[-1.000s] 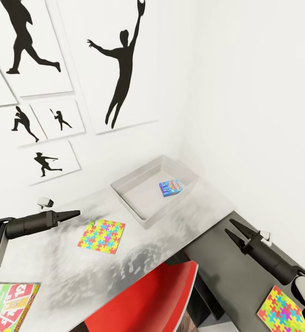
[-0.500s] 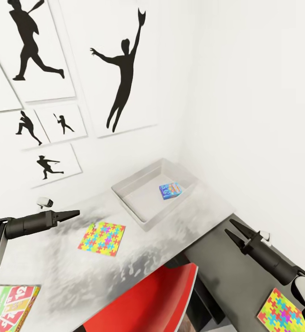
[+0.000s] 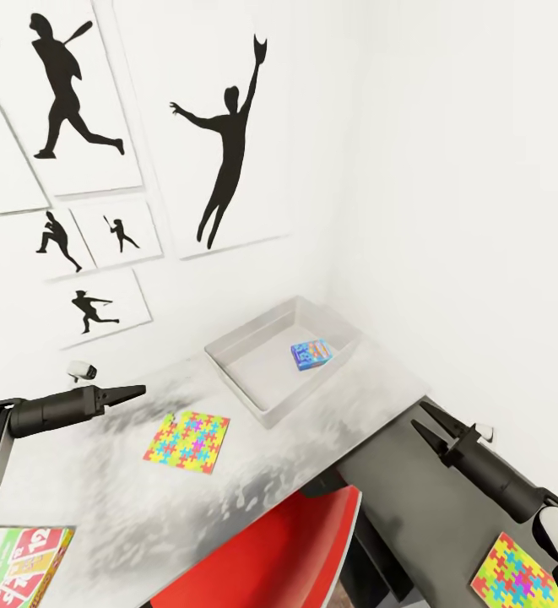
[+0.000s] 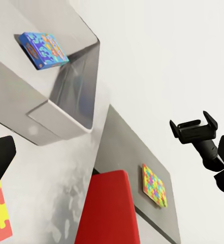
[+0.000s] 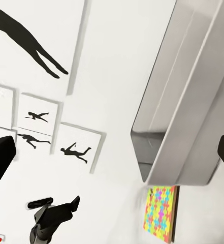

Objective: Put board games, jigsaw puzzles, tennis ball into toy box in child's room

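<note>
One jigsaw puzzle [image 3: 186, 441] lies near the left end effector [image 3: 135, 391].

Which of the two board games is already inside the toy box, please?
The blue board game: it lies in the toy box. The green-and-red one lies on the table's near edge.

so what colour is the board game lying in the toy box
Mostly blue, with busy multicoloured print on its lid. The board game in the toy box shows best in the left wrist view.
</note>
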Controlling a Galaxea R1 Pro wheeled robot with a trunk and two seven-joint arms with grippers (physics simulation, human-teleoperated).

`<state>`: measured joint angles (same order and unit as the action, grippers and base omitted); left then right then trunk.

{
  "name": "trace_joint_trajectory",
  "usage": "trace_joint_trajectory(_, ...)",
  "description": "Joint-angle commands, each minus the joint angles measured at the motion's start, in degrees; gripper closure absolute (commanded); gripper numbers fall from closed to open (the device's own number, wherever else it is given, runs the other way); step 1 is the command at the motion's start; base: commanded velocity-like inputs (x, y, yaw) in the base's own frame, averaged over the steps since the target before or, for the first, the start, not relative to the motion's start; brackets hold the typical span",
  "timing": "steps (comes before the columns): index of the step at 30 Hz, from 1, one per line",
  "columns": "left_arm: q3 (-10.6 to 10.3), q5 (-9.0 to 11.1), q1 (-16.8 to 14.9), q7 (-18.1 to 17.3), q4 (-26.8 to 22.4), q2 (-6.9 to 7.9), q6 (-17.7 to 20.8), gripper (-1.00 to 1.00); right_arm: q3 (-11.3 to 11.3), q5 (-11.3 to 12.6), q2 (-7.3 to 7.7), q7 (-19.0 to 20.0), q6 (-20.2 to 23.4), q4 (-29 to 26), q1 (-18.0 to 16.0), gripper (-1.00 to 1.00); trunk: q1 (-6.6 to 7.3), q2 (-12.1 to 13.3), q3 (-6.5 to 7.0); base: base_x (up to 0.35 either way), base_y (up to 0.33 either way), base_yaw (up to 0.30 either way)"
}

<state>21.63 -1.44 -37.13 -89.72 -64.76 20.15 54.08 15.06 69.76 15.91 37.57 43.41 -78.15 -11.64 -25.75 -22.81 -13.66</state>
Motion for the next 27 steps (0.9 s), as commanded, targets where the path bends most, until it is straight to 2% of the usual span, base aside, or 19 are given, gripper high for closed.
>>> trace_joint_trajectory(1, 0.0, -0.1, 0.0, -0.3, 0.0, 0.02, 0.6, -1.00, 0.1, 0.2, 0.00, 0.0, 0.4, 0.0, 0.0, -1.00, -0.04, -0.1, -0.01, 0.000, 0.000, 0.000)
trace_joint_trajectory(27, 0.1, 0.3, 0.0, -0.3, 0.0, -0.11, 0.6, -1.00, 0.0, 0.1, -0.09, 0.0, 0.3, -0.1, -0.1, -1.00, -0.04, -0.1, 2.44, 0.000, 0.000, 0.000)
